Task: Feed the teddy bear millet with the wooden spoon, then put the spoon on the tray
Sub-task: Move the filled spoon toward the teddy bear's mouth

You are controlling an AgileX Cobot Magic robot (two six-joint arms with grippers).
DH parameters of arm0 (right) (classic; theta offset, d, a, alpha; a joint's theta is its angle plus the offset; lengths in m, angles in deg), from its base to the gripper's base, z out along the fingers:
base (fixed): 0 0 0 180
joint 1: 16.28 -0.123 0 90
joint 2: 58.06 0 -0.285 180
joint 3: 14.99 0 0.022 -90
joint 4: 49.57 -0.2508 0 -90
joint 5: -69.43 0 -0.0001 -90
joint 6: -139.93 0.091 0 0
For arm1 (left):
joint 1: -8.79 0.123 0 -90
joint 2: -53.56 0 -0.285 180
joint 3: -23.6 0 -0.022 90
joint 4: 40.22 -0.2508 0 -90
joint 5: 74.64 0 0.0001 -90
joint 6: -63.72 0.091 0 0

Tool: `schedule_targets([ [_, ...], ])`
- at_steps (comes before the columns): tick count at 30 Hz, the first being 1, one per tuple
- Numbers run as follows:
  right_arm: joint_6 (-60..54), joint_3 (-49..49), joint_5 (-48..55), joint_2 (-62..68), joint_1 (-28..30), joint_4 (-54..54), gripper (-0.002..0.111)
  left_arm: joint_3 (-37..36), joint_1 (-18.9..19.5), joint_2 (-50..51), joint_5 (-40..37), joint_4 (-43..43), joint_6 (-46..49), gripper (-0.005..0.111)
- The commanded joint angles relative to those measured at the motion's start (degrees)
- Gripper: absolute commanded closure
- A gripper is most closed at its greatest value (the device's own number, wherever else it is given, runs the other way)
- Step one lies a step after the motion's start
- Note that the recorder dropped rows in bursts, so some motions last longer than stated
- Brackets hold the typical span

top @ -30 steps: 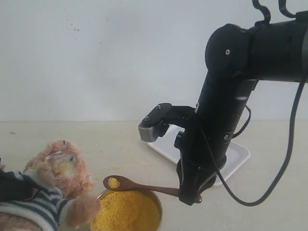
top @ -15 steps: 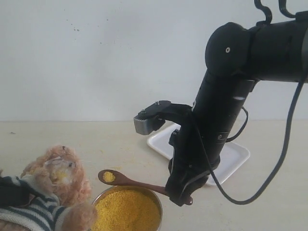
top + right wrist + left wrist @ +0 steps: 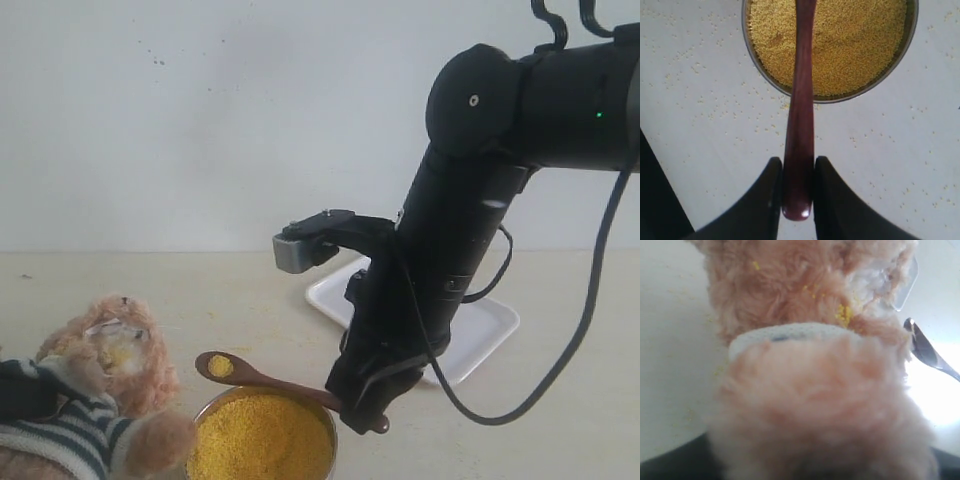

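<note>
The teddy bear [image 3: 112, 352] leans at the lower left in its striped shirt, and its fur [image 3: 805, 305] fills the left wrist view with millet grains on the muzzle. My left gripper's jaws are hidden behind the plush. My right gripper [image 3: 362, 405] [image 3: 798, 175] is shut on the end of the wooden spoon's handle [image 3: 800, 120]. The wooden spoon [image 3: 262, 378] is held level above the metal bowl of millet [image 3: 262, 442] [image 3: 850, 45]. A little millet lies in the spoon's bowl, which points at the bear a short way from its face. The white tray [image 3: 485, 325] lies behind the right arm.
Loose yellow grains [image 3: 700, 75] are scattered on the pale tabletop around the metal bowl [image 3: 756, 65]. The right arm's black links and cable stand between the bowl and the tray. A white wall closes the back.
My right gripper has carried the spoon leftward toward the bear, over the bowl. The bear has shifted a little to the left and lower.
</note>
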Motion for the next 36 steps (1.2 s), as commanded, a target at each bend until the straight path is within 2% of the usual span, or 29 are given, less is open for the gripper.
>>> schedule_targets([
  [1, 2.89, 0.01, -1.36, -0.52, 0.27, -5.6, 0.109, -0.27, 0.08, -0.56, 0.54, 1.84, 1.32, 0.103],
  [7, 3.05, 0.01, -4.66, -0.52, -2.75, -7.41, 0.109, -0.27, 0.08, -0.56, -0.33, 1.19, 1.61, 0.103],
  [12, 3.35, 2.41, -6.32, -0.52, -6.35, -3.59, 0.109, -0.27, 0.08, -0.56, -0.54, 1.6, 1.61, 0.103],
  [18, 3.45, 4.22, -11.2, -0.52, -7.03, 0.69, 0.109, -0.27, 0.08, -0.56, -0.56, 0.73, 1.88, 0.103],
  [30, 4.93, 4.22, -1.22, -0.52, -7.03, 7.84, 0.109, -0.27, 0.08, -0.56, -0.79, 0.65, 1.88, 0.103],
  [36, 7.68, 4.0, -0.31, -0.29, -7.03, 16.22, 0.109, -0.27, 0.08, -0.56, -0.79, 0.65, 1.88, 0.103],
])
